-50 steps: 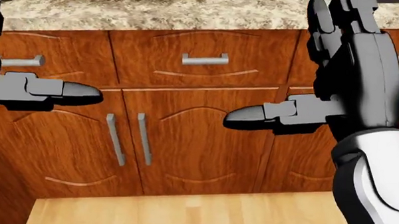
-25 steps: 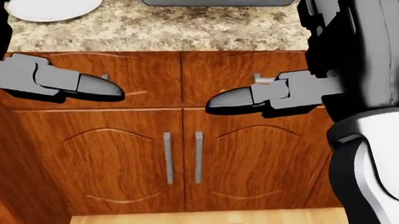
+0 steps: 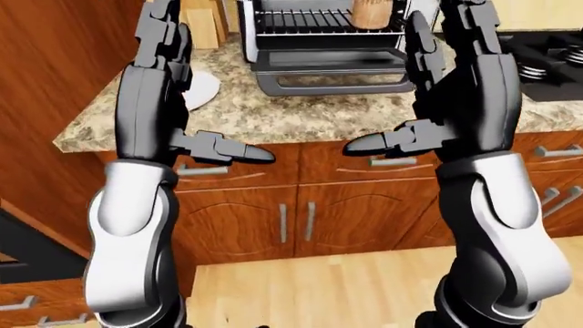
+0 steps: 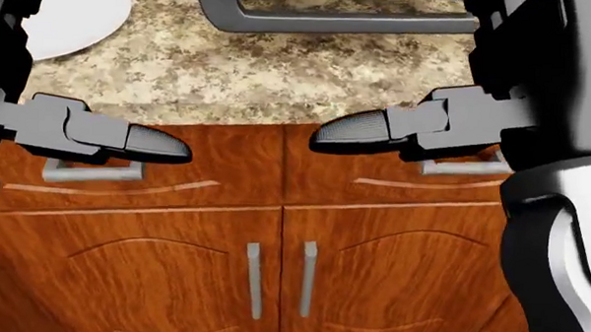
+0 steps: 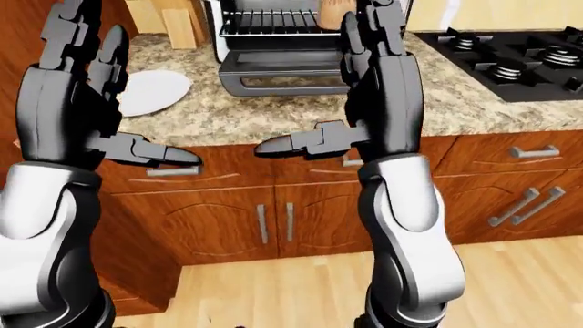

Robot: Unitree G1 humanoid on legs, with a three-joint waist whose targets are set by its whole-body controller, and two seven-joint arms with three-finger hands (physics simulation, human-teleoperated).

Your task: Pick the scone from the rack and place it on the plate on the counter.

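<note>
The scone [image 3: 369, 14] is a light brown lump on the wire rack [image 3: 309, 20] inside the open toaster oven [image 5: 273, 41] at the top of both eye views. To the oven's left, a white plate [image 5: 156, 92] lies on the speckled stone counter [image 4: 250, 68]. My left hand [image 5: 96, 116] is raised in front of the plate, open, fingers up and thumb pointing right. At centre my right hand [image 5: 364, 102] is also raised and open, with nothing in it. It partly covers the oven and the scone. Neither hand touches the task's things.
The oven's dropped door [image 4: 350, 16] juts toward the counter edge. A black gas stove [image 5: 510, 58] sits at the right. Wooden boards [image 3: 205, 24] lean to the left of the oven. A tall wood cabinet [image 3: 55, 82] walls the left. Brown cabinet doors [image 4: 272, 269] fill the space below.
The whole head view has shifted: the counter has slid down the picture, and the plate and oven door now show larger at the top. Both hands keep their open pose.
</note>
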